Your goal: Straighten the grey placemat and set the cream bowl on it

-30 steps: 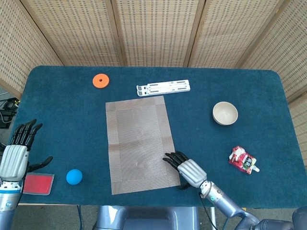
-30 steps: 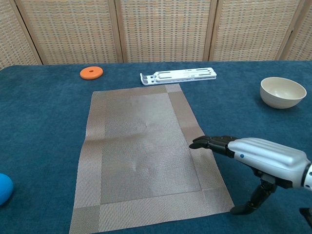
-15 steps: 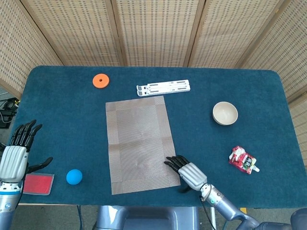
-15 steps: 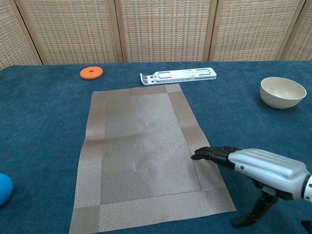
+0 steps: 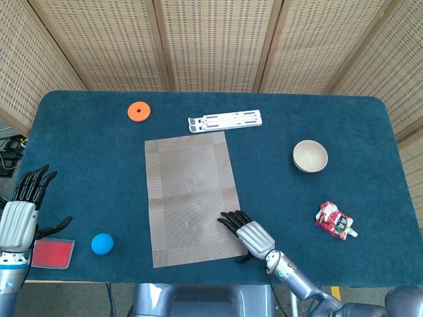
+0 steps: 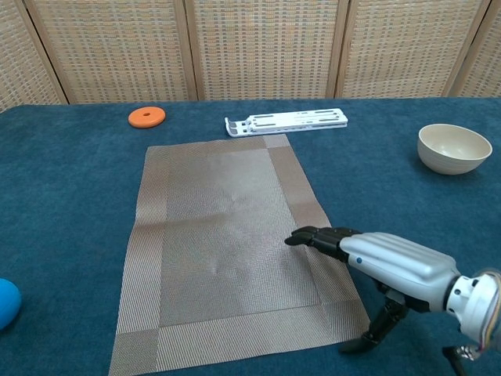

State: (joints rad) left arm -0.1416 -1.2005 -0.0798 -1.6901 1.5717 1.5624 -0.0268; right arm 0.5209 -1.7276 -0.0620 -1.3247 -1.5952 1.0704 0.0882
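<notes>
My right robot hand [image 5: 250, 233] flat, fingers spread, grasping nothing, on grey woven placemat [image 5: 192, 195] near corner. Risk: drag bunches thin weave. Cream bowl [image 5: 310, 156] well apart on desk [image 5: 92, 172].

No text, label, brand, number or sign can be read in either view. The small red-and-white packet [image 5: 336, 221] near the table's [image 5: 86, 152] right edge carries printing, but it is too small to make out.
</notes>
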